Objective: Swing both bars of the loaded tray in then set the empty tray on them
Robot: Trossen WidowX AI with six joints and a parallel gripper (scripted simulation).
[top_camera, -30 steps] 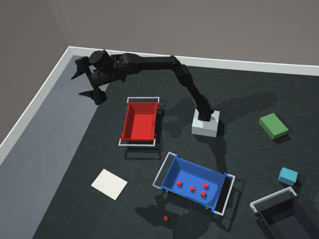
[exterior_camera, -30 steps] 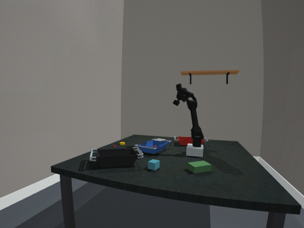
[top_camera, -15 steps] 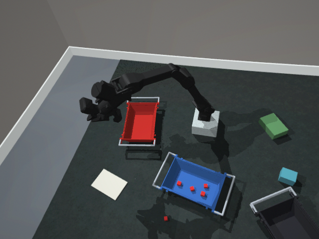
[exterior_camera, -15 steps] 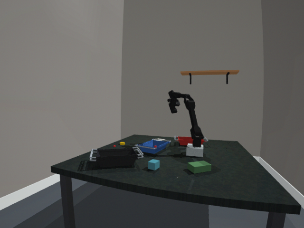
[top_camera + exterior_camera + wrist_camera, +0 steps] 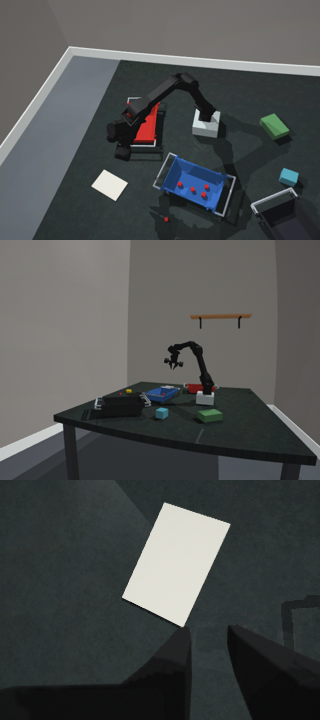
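At the bench's (image 5: 72,206) (image 5: 248,431) nine o'clock, the jaws (image 5: 123,145) (image 5: 172,368) hang slightly parted, empty. The empty red tray (image 5: 147,129) (image 5: 191,389) lies at the loaded blue tray's (image 5: 201,167) (image 5: 161,397) eleven o'clock. Bar-swinging seems in hand; next, approach a blue-tray bar.

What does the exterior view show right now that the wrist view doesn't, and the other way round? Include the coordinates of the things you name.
Only exterior: the blue tray (image 5: 199,180) (image 5: 161,394), red tray (image 5: 146,129) (image 5: 195,388), black tray (image 5: 286,219) (image 5: 122,406), green block (image 5: 274,126) (image 5: 209,415), yellow piece (image 5: 128,391) and wall shelf (image 5: 221,316).
Only wrist: the white sheet's (image 5: 109,184) (image 5: 176,565) full outline, all four corners.
Both: the dark tabletop (image 5: 77,211) (image 5: 245,436) (image 5: 60,580) and the gripper's two fingers (image 5: 170,366), apart with nothing between them.
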